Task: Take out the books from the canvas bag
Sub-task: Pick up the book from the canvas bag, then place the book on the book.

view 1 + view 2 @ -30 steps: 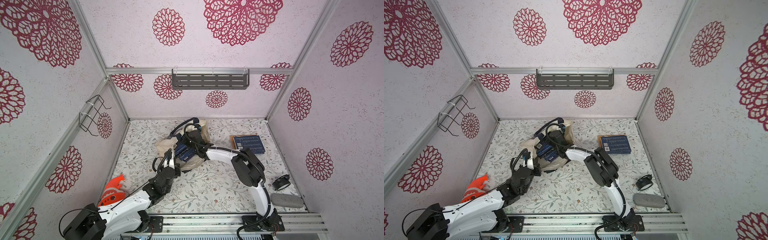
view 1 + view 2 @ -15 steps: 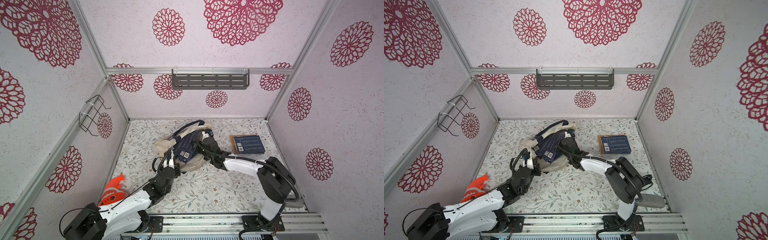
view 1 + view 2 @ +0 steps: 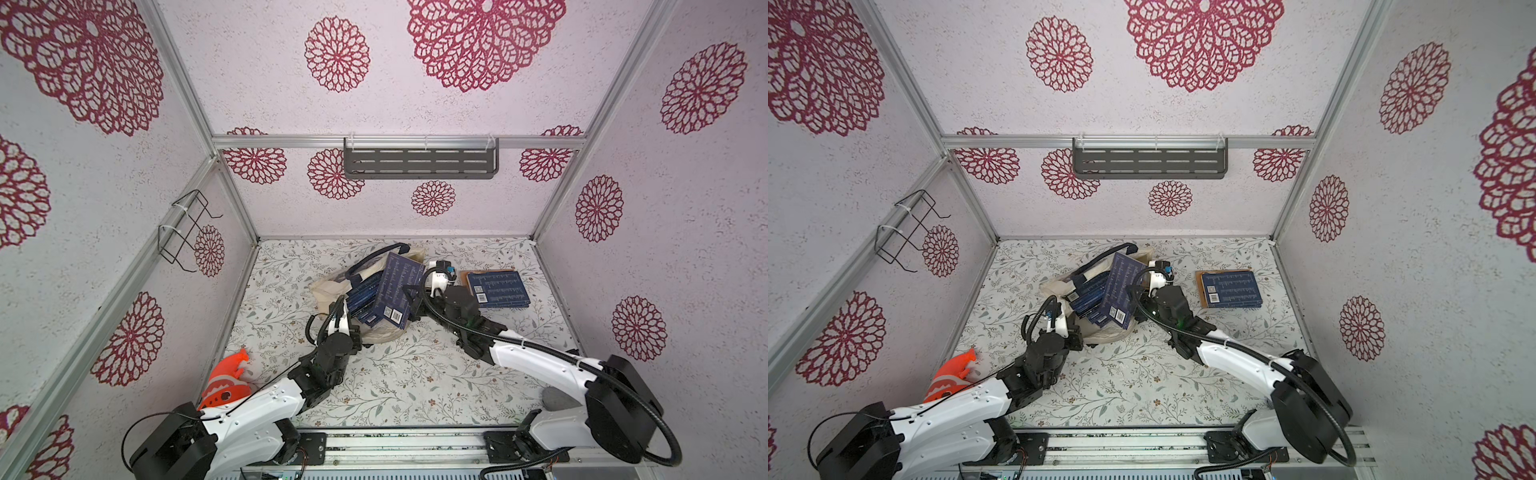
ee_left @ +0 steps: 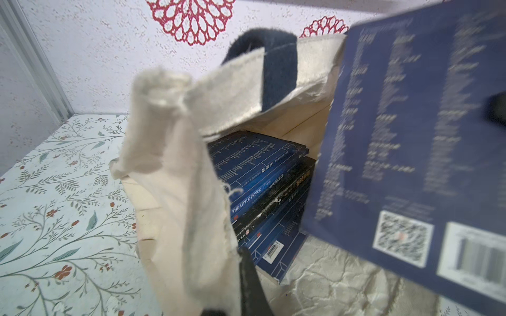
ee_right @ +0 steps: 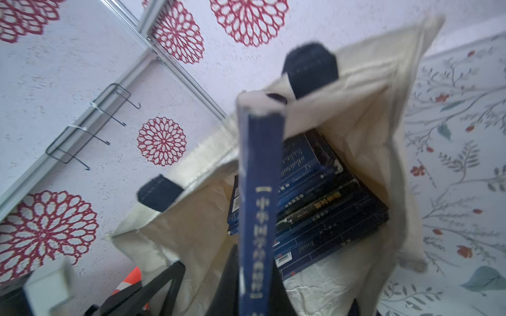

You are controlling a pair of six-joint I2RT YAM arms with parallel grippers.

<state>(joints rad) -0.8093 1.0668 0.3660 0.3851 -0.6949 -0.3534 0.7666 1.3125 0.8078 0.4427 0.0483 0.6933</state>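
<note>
The cream canvas bag (image 3: 328, 286) (image 3: 1054, 286) lies mid-table with its mouth open. My left gripper (image 3: 353, 332) (image 4: 227, 301) is shut on the cream edge of the bag (image 4: 169, 169), holding it up. Several dark blue books (image 4: 254, 164) (image 5: 315, 197) lie stacked inside. My right gripper (image 3: 415, 303) (image 5: 252, 287) is shut on one dark blue book (image 3: 395, 291) (image 3: 1121, 291), which stands tilted up at the bag's mouth, spine (image 5: 258, 191) toward the right wrist camera. More books (image 3: 498, 289) (image 3: 1231, 289) lie stacked on the table to the right, with an orange-brown cover showing at the edge.
An orange object (image 3: 226, 382) sits at the front left by the wall. A grey object (image 3: 552, 399) lies at the front right, partly behind my right arm. A wire rack (image 3: 187, 232) hangs on the left wall and a grey shelf (image 3: 419, 162) on the back wall.
My right arm has drawn back out of the bag to the right, bringing a blue book up and out with it. The left gripper has stayed on the bag's edge.
</note>
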